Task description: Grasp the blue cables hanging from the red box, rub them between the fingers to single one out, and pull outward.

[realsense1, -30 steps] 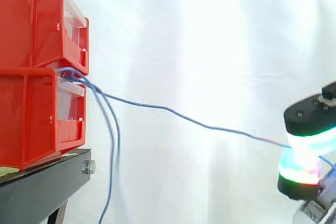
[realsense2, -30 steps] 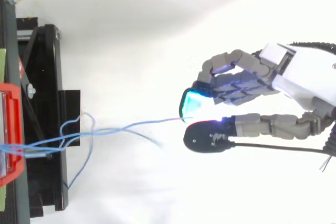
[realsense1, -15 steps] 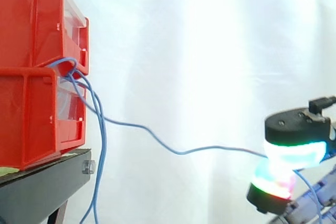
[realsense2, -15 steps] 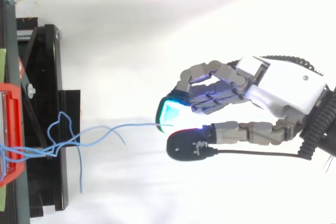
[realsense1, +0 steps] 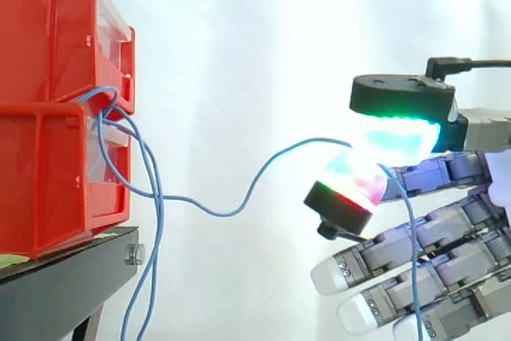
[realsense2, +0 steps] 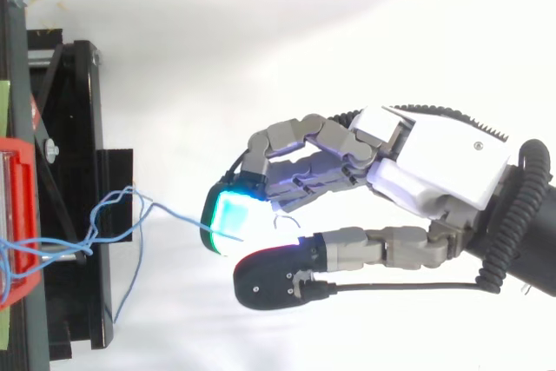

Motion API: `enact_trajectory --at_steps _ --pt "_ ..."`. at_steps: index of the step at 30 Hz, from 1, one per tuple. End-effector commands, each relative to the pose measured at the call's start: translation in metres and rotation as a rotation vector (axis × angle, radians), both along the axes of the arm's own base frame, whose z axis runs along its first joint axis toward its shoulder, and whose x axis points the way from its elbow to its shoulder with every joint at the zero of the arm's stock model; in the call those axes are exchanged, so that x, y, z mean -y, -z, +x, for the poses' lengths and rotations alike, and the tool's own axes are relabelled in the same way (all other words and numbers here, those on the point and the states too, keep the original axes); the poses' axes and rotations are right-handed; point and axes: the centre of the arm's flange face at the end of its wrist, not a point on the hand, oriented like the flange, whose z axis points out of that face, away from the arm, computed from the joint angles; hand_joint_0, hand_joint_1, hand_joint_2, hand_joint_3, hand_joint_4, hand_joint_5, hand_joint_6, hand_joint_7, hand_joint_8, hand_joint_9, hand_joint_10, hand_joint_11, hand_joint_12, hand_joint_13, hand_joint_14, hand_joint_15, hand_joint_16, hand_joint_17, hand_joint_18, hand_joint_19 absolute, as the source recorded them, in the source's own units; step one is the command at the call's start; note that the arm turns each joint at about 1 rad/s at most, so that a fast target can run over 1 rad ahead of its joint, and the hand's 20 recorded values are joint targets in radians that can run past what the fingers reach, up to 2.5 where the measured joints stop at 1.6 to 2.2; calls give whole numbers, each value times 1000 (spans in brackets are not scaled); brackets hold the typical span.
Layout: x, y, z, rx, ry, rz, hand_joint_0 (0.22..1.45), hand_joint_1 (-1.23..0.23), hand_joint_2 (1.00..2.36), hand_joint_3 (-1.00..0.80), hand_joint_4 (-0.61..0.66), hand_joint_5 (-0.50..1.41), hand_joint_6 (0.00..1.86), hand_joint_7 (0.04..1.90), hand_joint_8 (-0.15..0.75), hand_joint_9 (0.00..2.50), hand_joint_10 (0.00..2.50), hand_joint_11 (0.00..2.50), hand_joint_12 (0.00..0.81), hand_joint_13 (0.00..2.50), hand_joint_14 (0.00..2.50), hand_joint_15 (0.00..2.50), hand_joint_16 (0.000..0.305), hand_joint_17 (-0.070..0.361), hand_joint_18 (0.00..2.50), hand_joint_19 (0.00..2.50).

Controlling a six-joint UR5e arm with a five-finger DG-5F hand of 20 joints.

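Right of frame: robot hand (realsense2: 434, 167) pinches one cable (realsense1: 217, 215) between pads (realsense1: 395, 133). Cable sags slack from box (realsense1: 48, 109) at left. Keep pinch firm, draw rightward steadily until taut; no jerk.

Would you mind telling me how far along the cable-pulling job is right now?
Done: one blue cable is singled out and pinched in the robot hand, while the other cables hang from the red box. In hand: that cable sags slack towards the box. Left: pulling outward until it goes taut.
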Motion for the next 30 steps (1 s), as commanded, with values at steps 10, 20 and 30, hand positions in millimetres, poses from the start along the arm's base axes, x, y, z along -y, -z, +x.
enact_trajectory --at_steps 10,20,30 --pt "0 0 1 8 -1 -3 609 -798 1008 -159 -60 -104 903 1077 274 687 5 173 382 668 12 328 51 115 672 344" --pt "0 -1 1 9 -2 -2 610 -801 1008 -167 -56 -104 903 1071 273 703 5 189 379 668 12 332 50 113 672 352" --pt "0 -1 1 9 -2 -2 604 -810 1007 -138 -41 -99 901 1079 294 846 8 259 390 737 13 345 53 119 767 378"
